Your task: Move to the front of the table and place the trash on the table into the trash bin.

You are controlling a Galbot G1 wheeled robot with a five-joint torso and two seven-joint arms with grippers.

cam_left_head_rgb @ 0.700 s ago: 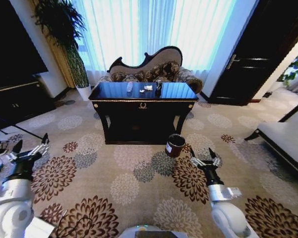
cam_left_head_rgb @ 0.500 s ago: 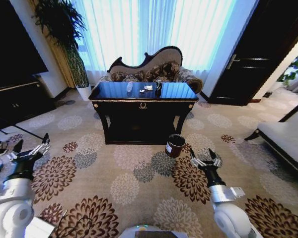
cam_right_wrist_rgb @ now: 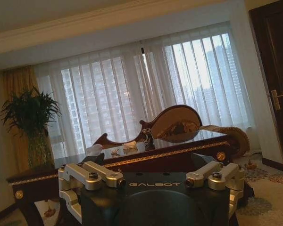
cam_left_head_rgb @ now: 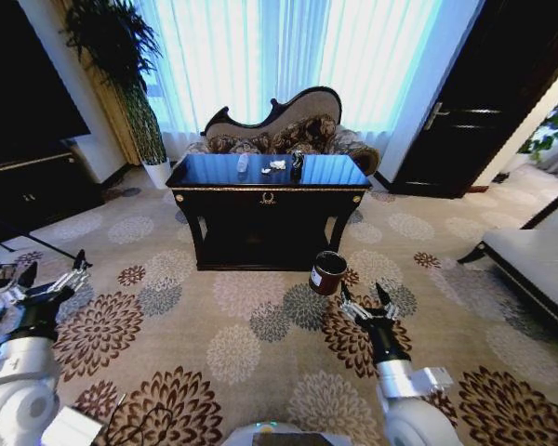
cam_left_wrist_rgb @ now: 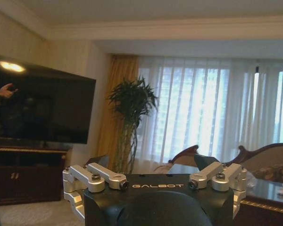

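The dark glossy table with gold trim stands ahead across the carpet. On its top lie small white paper wads of trash and a clear piece. The round brown trash bin stands on the carpet before the table's right leg. My right gripper hovers open and empty just short of the bin, to its right. My left gripper hangs open and empty far to the left. The right wrist view shows the table edge and the wads beyond its open gripper.
A curved sofa sits behind the table before the curtained window. The black TV cabinet and a tall plant are at the left, a dark door and a bench at the right. Patterned carpet stretches between me and the table.
My right gripper has shifted left and slightly nearer to me, now closer below the bin. My left gripper has barely moved. The table and bin have not moved.
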